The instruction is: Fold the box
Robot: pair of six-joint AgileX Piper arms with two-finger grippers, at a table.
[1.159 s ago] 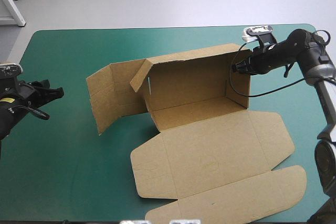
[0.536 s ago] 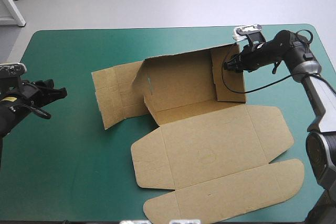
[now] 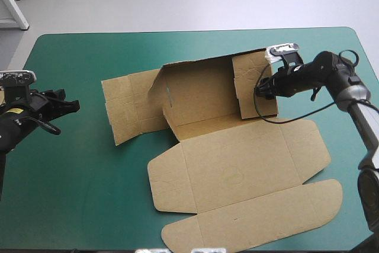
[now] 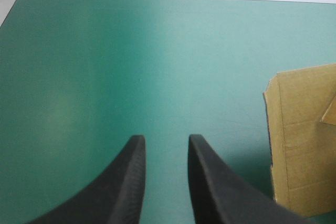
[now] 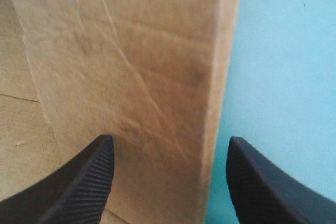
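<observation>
The brown box [image 3: 237, 170] is lying partly folded in the middle of the teal-green cover [image 3: 77, 194], and all places here are being given from it. Its long back wall [image 3: 198, 90] is standing up, while its wide front panels, with the rounded lid flap, are lying flat on the cover toward the near table edge. The panel at its left end [image 3: 127, 108] is spreading outward and is leaning low over the cover. At the right end of the box a short end flap [image 3: 254, 87] is standing raised and is facing inward, just in front of the back wall. The right gripper [image 3: 260, 90] is reaching in from the right side of the box and is meeting the outer face of this flap. In the right wrist view this gripper [image 5: 169, 139] is showing its black fingers [image 5: 89, 182] wide apart. The free edge of the box [image 5: 131, 66] is running between them, with brown board ahead of one finger and bare cover [image 5: 283, 51] ahead of the other. The fingers are not clamping the board, and I cannot tell if either one is touching it. The left gripper [image 3: 68, 106] is hovering well to the left of the box and is pointing toward it. In its own view this gripper [image 4: 165, 137] is showing only a narrow gap between the fingers, with nothing held and only cover [image 4: 131, 51] there. The left panel of the box [image 4: 304, 140] is showing ahead and off to one side
</observation>
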